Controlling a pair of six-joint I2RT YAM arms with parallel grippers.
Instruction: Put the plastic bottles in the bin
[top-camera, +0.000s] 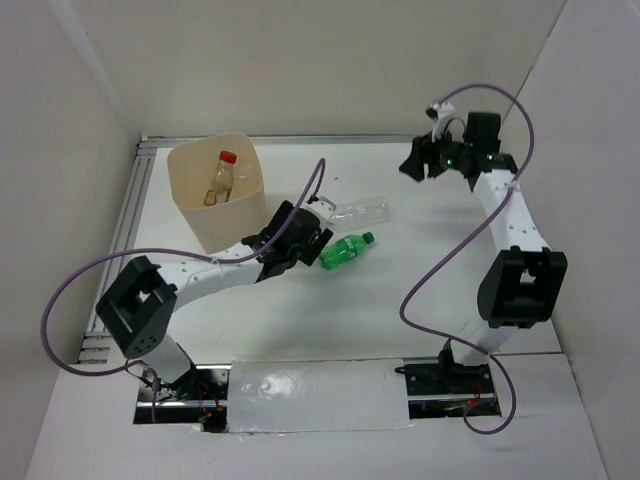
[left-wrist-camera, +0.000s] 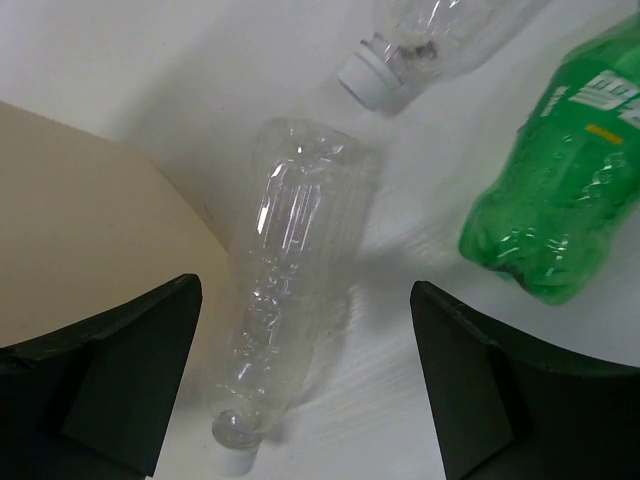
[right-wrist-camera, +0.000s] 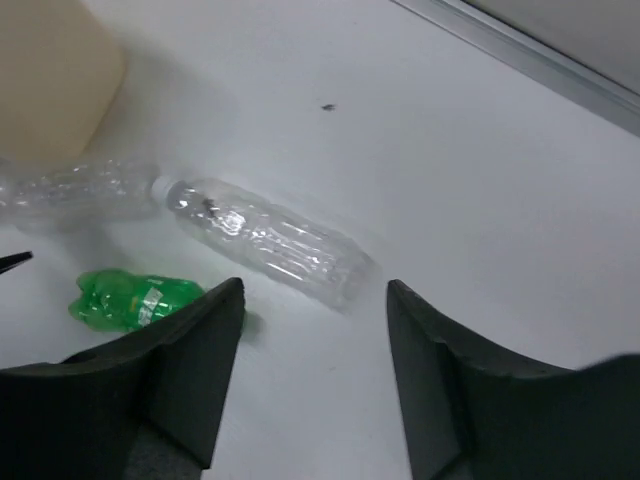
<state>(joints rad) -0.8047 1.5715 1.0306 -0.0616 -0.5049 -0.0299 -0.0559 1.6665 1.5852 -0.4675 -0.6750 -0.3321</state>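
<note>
Released and low over the tabletop (left-wrist-camera: 200, 60): left pincer (left-wrist-camera: 305, 375), fingers wide apart. Between them, touching neither, a crumpled clear bottle (left-wrist-camera: 290, 290), lying flat, neck toward the wrist. Just left of the left finger, the bin (left-wrist-camera: 80, 240) wall. Ahead and to the right, a green bottle (left-wrist-camera: 560, 200). Straight ahead, a second clear bottle (left-wrist-camera: 420, 40) with a white cap. Inside the bin, a red-capped bottle (top-camera: 222, 180). Released too and empty, well apart from all of these: right pincer (right-wrist-camera: 315, 370), second clear bottle ahead of it, green one ahead to its left.
</note>
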